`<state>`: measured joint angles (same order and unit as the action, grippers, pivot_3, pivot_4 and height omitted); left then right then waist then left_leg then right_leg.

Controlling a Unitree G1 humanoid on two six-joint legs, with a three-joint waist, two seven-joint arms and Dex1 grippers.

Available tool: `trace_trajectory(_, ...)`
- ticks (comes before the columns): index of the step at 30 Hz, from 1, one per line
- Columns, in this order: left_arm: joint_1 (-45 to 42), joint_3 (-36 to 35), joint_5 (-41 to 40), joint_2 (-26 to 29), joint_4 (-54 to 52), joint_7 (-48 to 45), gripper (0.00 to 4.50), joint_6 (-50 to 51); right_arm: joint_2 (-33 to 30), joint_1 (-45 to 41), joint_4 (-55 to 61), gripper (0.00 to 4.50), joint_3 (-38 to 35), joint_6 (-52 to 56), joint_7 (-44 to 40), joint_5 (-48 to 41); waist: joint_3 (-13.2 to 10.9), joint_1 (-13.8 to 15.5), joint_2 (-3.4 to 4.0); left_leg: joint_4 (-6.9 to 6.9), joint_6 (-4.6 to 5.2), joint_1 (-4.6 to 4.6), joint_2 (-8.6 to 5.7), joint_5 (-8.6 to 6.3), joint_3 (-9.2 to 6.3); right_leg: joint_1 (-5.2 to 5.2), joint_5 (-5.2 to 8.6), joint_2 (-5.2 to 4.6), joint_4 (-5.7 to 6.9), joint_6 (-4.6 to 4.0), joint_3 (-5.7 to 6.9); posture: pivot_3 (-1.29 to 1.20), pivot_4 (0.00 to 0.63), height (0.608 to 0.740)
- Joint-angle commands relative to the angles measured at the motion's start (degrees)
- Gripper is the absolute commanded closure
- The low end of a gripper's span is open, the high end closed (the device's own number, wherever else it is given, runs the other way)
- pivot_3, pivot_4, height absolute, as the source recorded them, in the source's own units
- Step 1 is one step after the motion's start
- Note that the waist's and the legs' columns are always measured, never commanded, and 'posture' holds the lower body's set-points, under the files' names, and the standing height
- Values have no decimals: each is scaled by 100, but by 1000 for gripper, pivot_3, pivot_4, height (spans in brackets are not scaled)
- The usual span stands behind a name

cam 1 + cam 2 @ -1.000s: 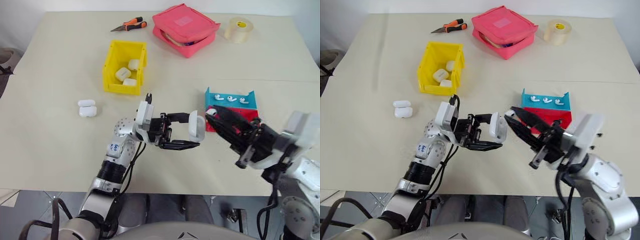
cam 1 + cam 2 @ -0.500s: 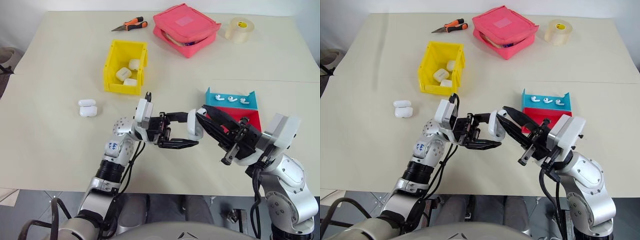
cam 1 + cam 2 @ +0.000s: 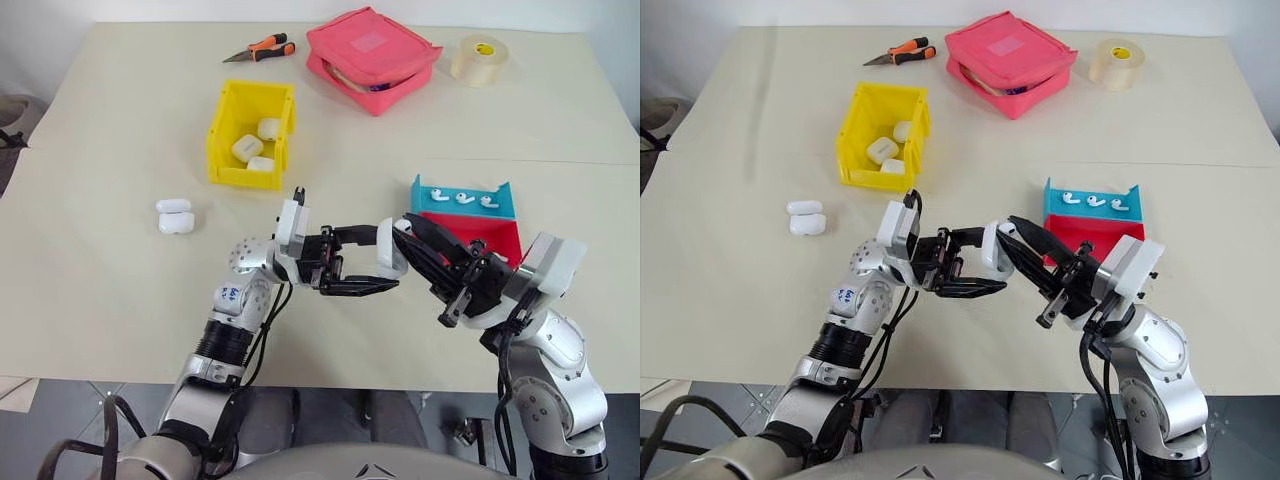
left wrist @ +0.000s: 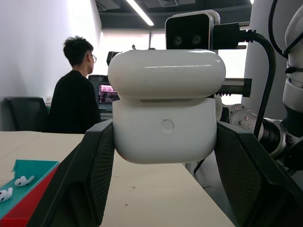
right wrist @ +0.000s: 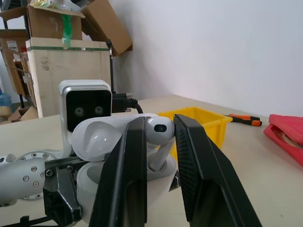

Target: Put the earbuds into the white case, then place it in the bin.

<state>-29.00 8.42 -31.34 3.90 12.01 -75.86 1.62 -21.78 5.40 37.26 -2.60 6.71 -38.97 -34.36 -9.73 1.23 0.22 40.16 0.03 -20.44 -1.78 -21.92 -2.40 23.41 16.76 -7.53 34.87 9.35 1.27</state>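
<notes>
My left gripper point(image 3: 385, 260) is shut on the white case point(image 3: 389, 252) and holds it above the middle of the table, lid flipped open; its fingers clamp the case body point(image 4: 165, 130) from both sides. My right gripper point(image 5: 157, 125) is shut on one earbud point(image 5: 159, 128), whose stem points down into the open case point(image 5: 92, 182) beside the raised lid. In the head views the right gripper point(image 3: 409, 228) meets the case from the right. The yellow bin point(image 3: 243, 178) stands further back on the left, with three white cases inside.
A red-and-blue tray point(image 3: 495, 232) at the right holds three more earbuds point(image 3: 461, 197). Two white cases point(image 3: 174, 216) lie left of my left arm. A pink pouch point(image 3: 370, 45), tape roll point(image 3: 477, 58) and pliers point(image 3: 260, 48) sit at the back. A person point(image 4: 75, 90) sits beyond the table.
My right gripper has come down a little with the earbud at the open case. The left gripper and the case stayed still.
</notes>
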Motion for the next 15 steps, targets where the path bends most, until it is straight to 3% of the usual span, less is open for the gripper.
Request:
trace_trajectory(1,-312,-164,-160,-184,-202,74,1710,-227,-231,85,-58,3029,82,366,-105,-192,0,-1,0,0,0,0,0,0,0,0,0,0,-1,0,0,0,150,740)
trace_trajectory(10,-273,-196,-113,-234,-171,82,1710,-353,-779,-154,-55,108,-365,460,-320,-632,0,6,-1,-1,0,0,1,0,0,-1,0,0,-4,0,1,0,150,740)
trace_trajectory(15,-205,-268,-16,-257,-113,194,1710,-482,-963,-153,-169,47,-715,439,-388,-695,-1,11,-1,-1,2,0,0,0,1,-4,0,-1,-8,0,1,0,150,740)
